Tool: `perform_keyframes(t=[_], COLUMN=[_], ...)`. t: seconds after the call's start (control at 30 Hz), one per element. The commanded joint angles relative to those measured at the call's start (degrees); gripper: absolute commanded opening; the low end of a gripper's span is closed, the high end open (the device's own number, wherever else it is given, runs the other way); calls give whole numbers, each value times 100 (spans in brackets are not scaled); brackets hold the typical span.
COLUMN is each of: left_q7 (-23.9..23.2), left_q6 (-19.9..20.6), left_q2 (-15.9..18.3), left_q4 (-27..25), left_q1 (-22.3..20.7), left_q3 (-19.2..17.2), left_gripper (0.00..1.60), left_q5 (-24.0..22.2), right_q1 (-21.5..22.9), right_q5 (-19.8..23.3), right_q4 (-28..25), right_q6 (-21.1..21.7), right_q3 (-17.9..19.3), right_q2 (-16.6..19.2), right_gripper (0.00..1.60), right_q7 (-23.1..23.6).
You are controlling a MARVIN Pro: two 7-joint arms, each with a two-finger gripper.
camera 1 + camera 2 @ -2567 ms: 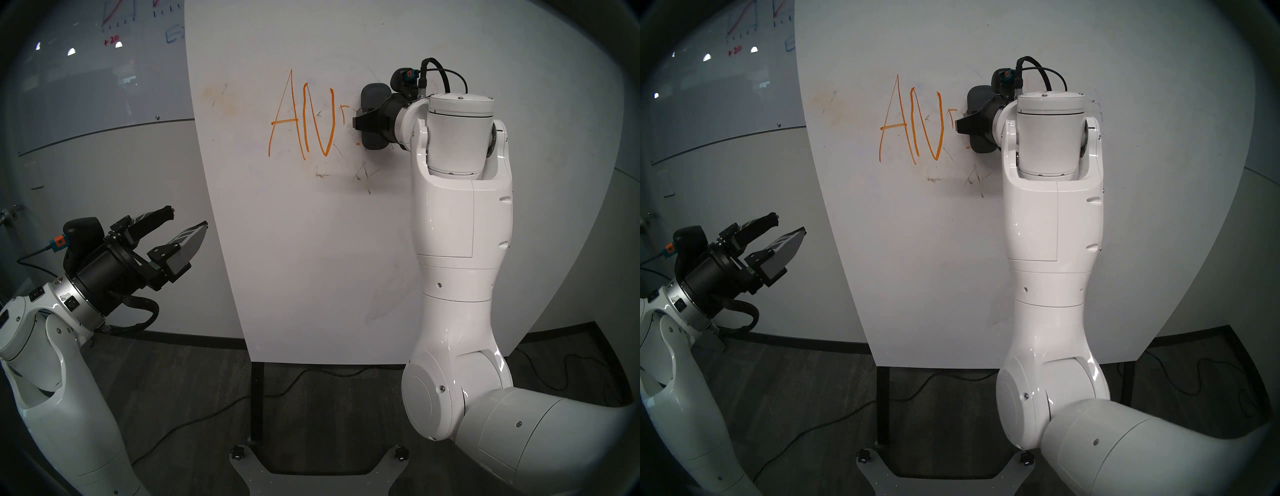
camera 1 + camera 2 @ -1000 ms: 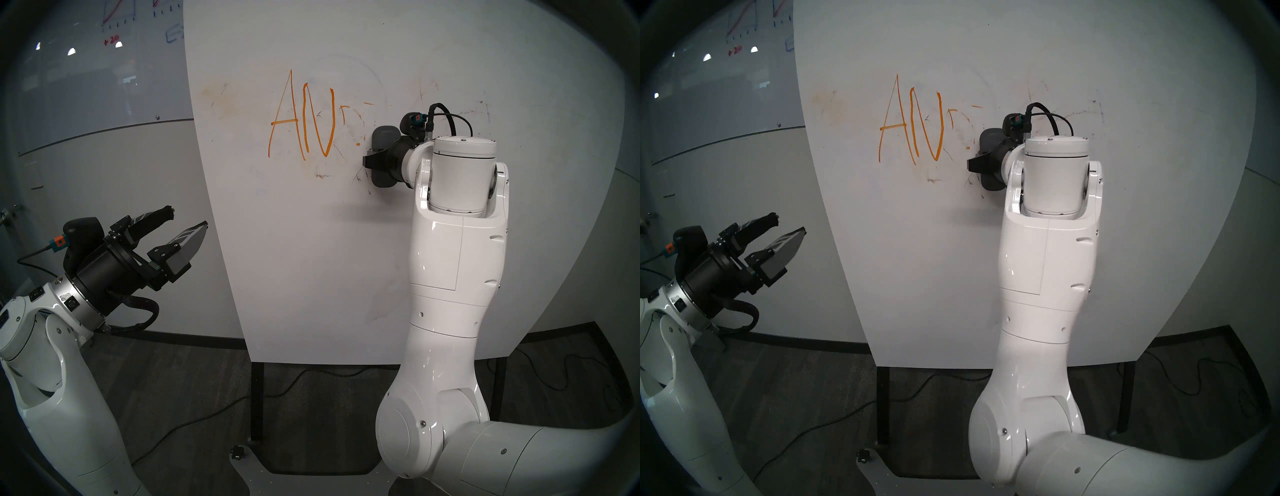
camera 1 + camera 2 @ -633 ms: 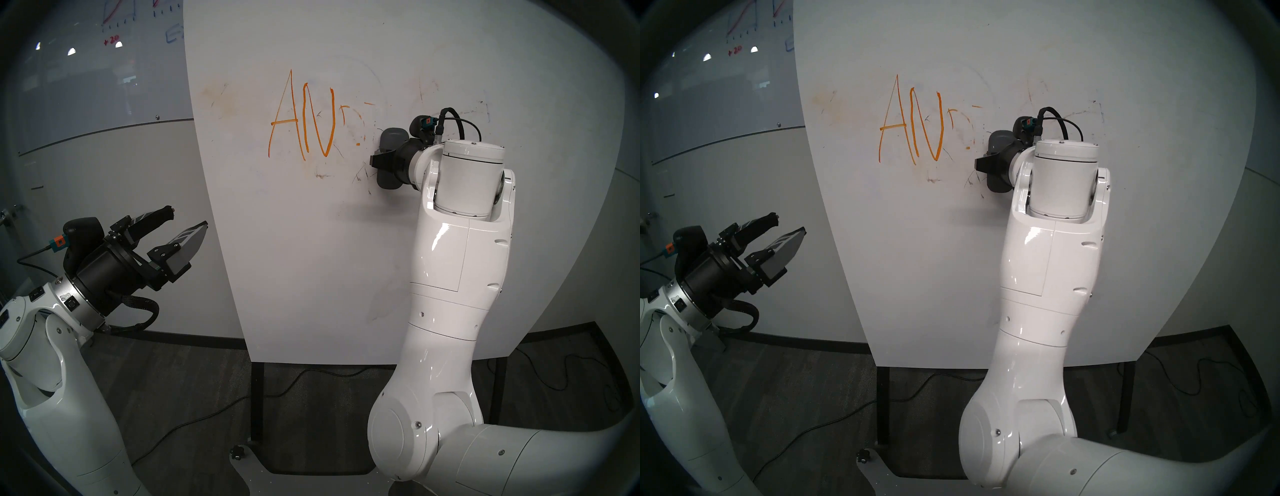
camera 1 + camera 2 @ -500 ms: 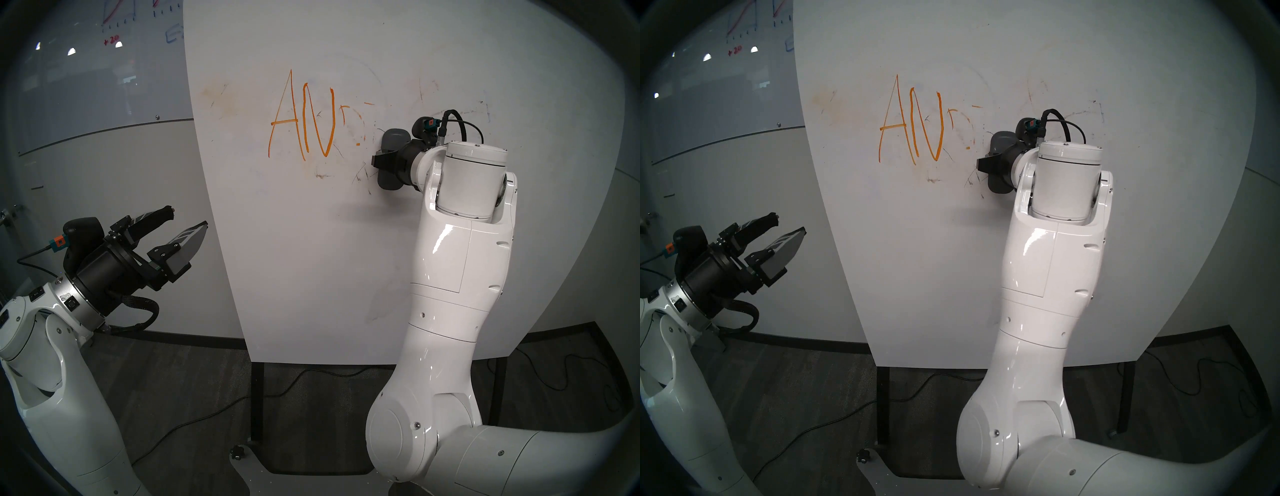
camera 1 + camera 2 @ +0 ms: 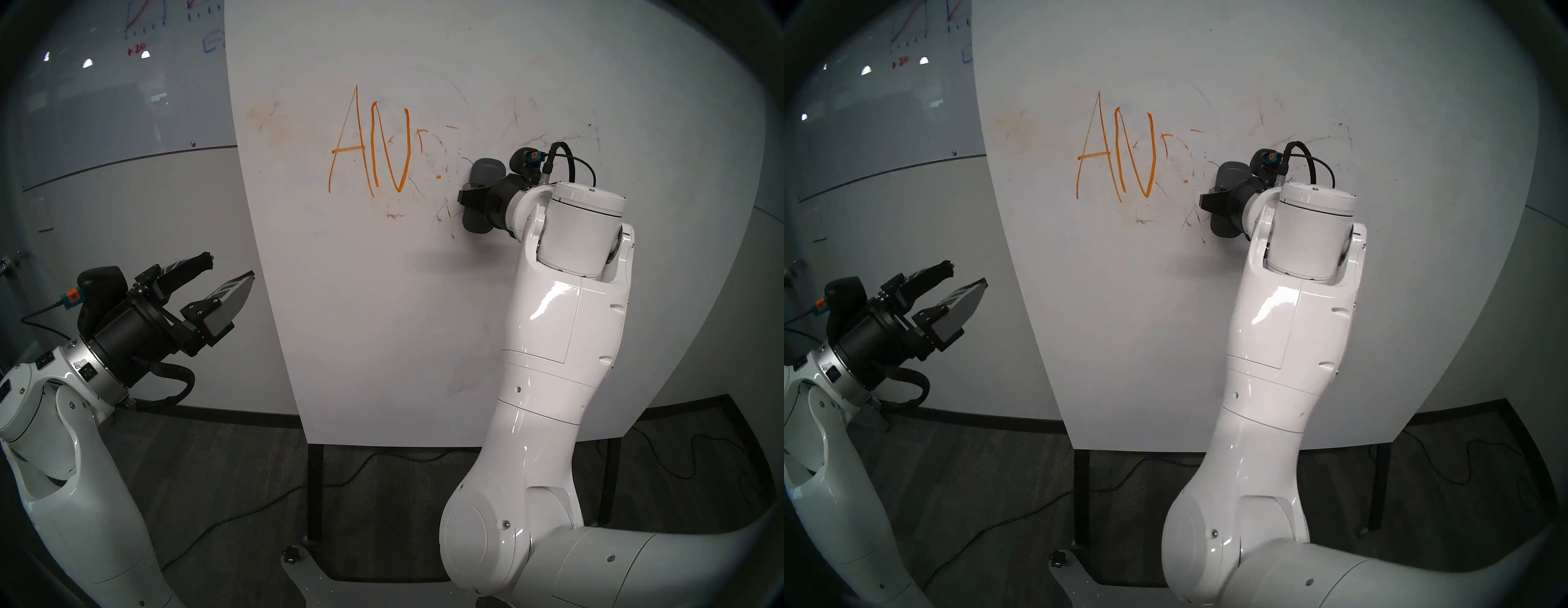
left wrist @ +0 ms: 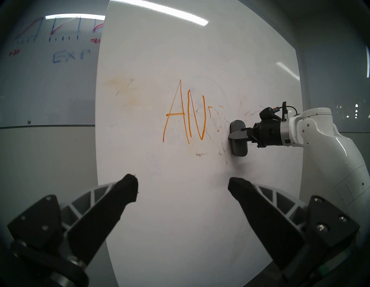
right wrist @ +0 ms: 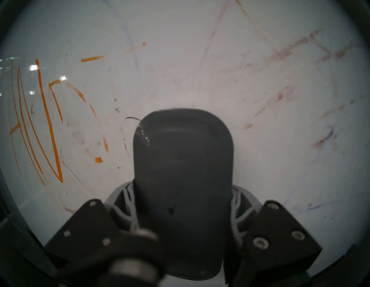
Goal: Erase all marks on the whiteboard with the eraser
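The right gripper (image 6: 238, 135) was clamped on the eraser (image 6: 238, 138), which pressed flat on the whiteboard (image 5: 382, 318) just right of the marks (image 5: 373, 148). The left gripper (image 5: 229, 278) hung open and empty, well apart. Only orange scraps of the later letters remained, but the A and N stood whole, so much wiping seemed left.

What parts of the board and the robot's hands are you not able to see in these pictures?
- Eraser face against the whiteboard: hidden in every view by the eraser's own body.
- Right hand fingertips: right wrist view, covered by the eraser.
- Whiteboard's top edge: cut off in both head views.
- Faint smudges by the orange letters: too pale to read.
- Graph writing on the wall board: left wrist view, blurry and partly behind the whiteboard.
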Motion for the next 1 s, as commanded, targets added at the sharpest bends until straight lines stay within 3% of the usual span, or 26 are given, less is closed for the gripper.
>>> perform_keyframes(t=[0.0,0.07,0.1,0.17,0.37,0.53,0.57,0.97], left_q7=[8,8,8,8,8,8,8,7], left_q6=[4,4,4,4,4,4,4,4], left_q2=[10,10,10,10,10,10,10,10], left_q4=[-92,-92,-92,-92,-92,-92,-92,-92], left_q1=[7,7,7,7,7,7,7,7], left_q3=[14,14,14,14,14,14,14,14], left_gripper=[160,160,160,160,160,160,160,160], left_q5=[-23,-23,-23,-23,-23,-22,-22,-22], right_q1=[107,107,105,91,55,21,14,-19], right_q5=[85,87,95,104,112,122,126,151], right_q4=[-7,-8,-10,-22,-51,-87,-100,-210], right_q6=[-207,-203,-204,-212,-253,-312,-316,-351], right_q3=[-38,-37,-37,-42,-67,-98,-104,-143], right_q2=[-106,-110,-110,-100,-71,-41,-40,-32], right_gripper=[0,0,11,50,82,154,160,160], right_q7=[-51,-56,-63,-57,-57,-50,-47,-40])
